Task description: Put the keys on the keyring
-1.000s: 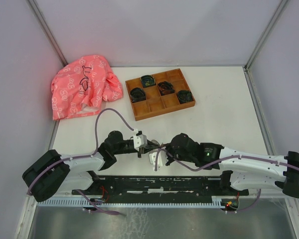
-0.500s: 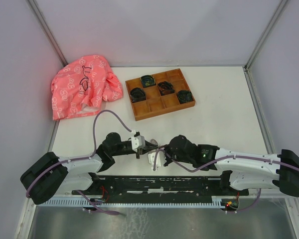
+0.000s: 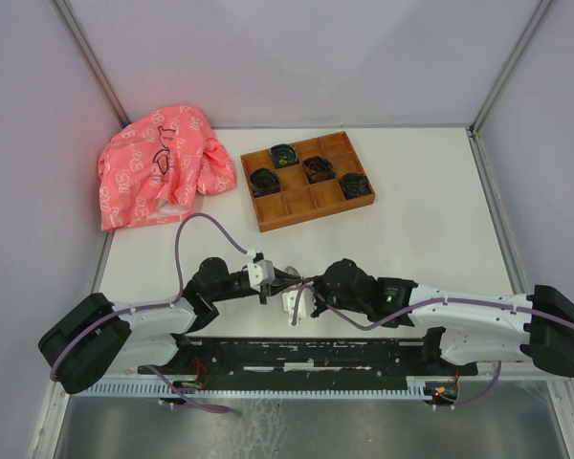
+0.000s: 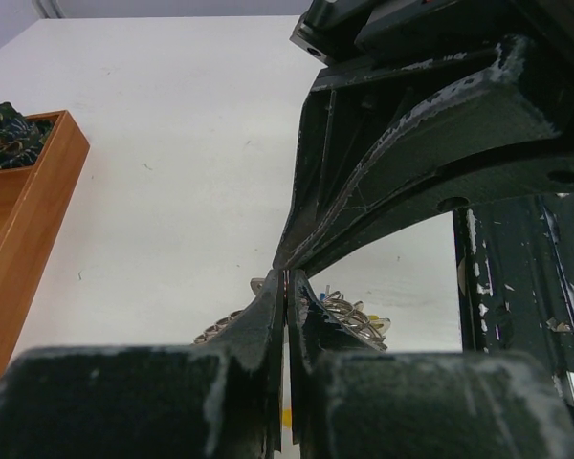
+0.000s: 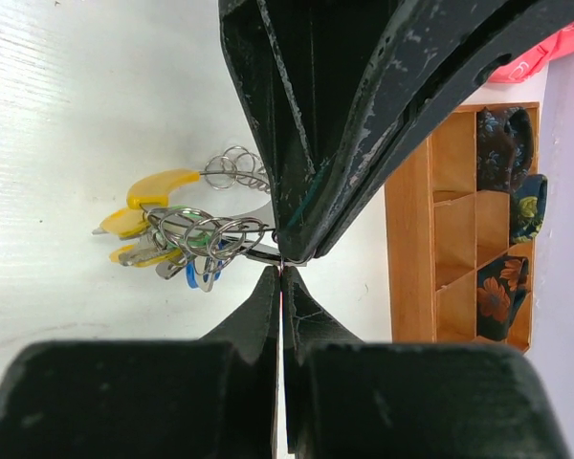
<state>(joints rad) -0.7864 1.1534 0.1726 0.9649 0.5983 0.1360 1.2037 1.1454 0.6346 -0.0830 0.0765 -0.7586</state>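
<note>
Metal keyring against right tool

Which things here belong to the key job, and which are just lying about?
Job in hand:
- keyring, apparently pinched by both the left tool and the right tool
- keys bunched beside it, one showing blue
- yellow tag in the same bunch

Lying about:
- pink cloth
- wooden tray
- dark coiled bundles in its compartments
</note>
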